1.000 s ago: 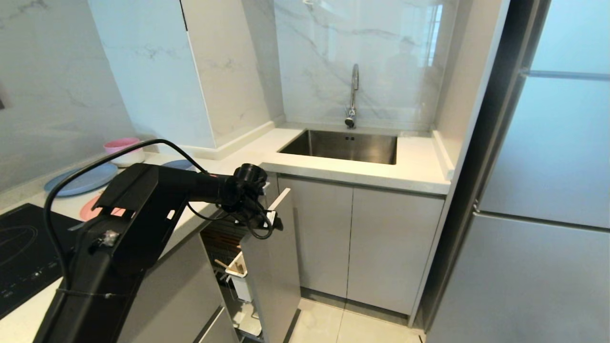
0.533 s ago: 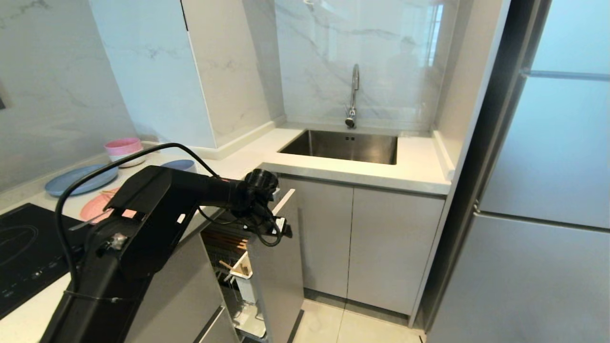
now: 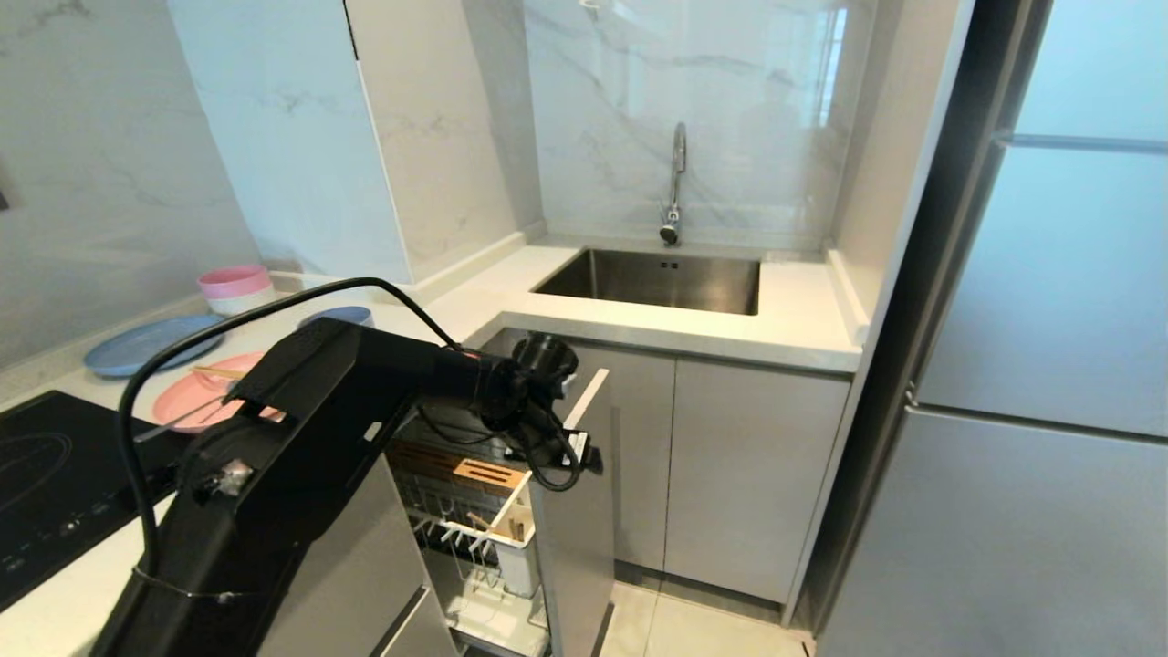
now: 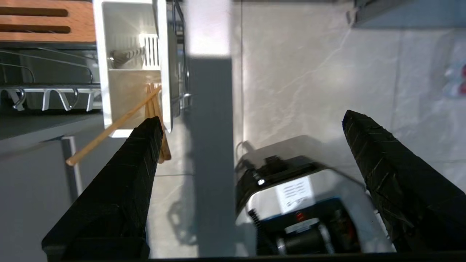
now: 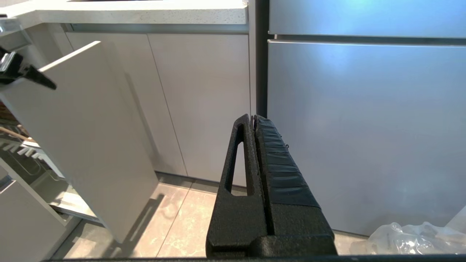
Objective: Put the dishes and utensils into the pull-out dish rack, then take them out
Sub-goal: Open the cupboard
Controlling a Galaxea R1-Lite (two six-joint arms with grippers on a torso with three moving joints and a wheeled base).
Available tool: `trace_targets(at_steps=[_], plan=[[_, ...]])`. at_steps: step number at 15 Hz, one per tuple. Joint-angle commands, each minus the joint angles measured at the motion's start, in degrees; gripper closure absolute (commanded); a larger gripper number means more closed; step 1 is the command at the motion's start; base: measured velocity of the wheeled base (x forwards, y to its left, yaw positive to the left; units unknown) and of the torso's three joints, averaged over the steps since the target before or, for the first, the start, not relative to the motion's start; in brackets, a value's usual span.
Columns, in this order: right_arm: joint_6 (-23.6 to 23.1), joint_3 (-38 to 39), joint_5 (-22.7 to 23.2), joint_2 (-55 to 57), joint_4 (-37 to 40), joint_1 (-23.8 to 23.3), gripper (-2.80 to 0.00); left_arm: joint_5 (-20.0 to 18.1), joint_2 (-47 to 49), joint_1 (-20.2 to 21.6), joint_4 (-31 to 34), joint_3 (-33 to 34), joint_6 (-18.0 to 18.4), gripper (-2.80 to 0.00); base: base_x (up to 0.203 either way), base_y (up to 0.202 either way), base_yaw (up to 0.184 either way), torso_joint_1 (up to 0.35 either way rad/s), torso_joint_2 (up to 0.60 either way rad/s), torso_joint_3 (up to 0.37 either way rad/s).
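Observation:
The pull-out dish rack point(image 3: 575, 538) stands drawn out of the cabinet row, showing its wooden slotted insert point(image 3: 474, 470) and white cutlery holder point(image 4: 127, 91). Wooden chopsticks point(image 4: 120, 122) lean in that holder. My left gripper point(image 3: 577, 453) is open, and its fingers straddle the top edge of the rack's front panel point(image 4: 211, 127) with wide gaps on both sides. On the counter lie the salmon-pink plate point(image 3: 187, 401) with a thin wooden stick across it, and the blue-grey bowl point(image 3: 336, 316). My right gripper point(image 5: 253, 118) is shut, empty, and parked low, facing the fridge.
A light blue plate point(image 3: 146, 342) and stacked pink and white bowls point(image 3: 235, 285) sit at the counter's back. The sink point(image 3: 657, 278) is beyond the rack, the fridge point(image 3: 1049, 365) at right, a black hob point(image 3: 46, 484) at left. My base point(image 4: 302, 203) is below the gripper.
The rack has slid further out of the cabinet, baring the wooden insert and the cutlery holder. My left gripper has travelled with the panel's top edge, outward and a little lower.

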Motion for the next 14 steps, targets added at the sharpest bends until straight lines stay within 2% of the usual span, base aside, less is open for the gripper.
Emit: trace_targets(at_steps=[1, 2, 4, 7, 9, 12, 14], plan=[[0.0, 0.0, 0.0, 0.1, 0.0, 0.0, 0.00, 0.2, -0.9, -1.0, -0.8, 0.1, -1.3, -2.80, 0.000, 0.000, 0.000, 0.000, 0.00, 0.000], [0.0, 0.0, 0.0, 0.1, -0.1, -0.1, 0.00, 0.3, -1.0, -1.9, -1.5, 0.3, -2.1, -2.80, 0.000, 0.000, 0.000, 0.000, 0.00, 0.000], [0.0, 0.0, 0.0, 0.0, -0.1, 0.0, 0.00, 2.4, -0.9, -3.2, -4.1, 0.5, -6.4, -2.80, 0.000, 0.000, 0.000, 0.000, 0.00, 0.000], [0.0, 0.0, 0.0, 0.1, -0.1, 0.0, 0.00, 3.1, -1.6, -4.3, -8.9, 3.8, -6.9, -2.80, 0.000, 0.000, 0.000, 0.000, 0.00, 0.000], [0.0, 0.0, 0.0, 0.1, -0.1, -0.1, 0.00, 2.9, -1.6, -4.8, -9.2, 4.3, -7.0, -2.80, 0.000, 0.000, 0.000, 0.000, 0.00, 0.000], [0.0, 0.0, 0.0, 0.1, -0.1, 0.0, 0.00, -0.1, -1.7, -5.8, -9.3, 5.3, -7.6, -2.80, 0.000, 0.000, 0.000, 0.000, 0.00, 0.000], [0.0, 0.0, 0.0, 0.0, -0.1, 0.0, 0.00, -0.4, -1.7, -7.2, -9.3, 5.9, -8.4, -2.80, 0.000, 0.000, 0.000, 0.000, 0.00, 0.000]])
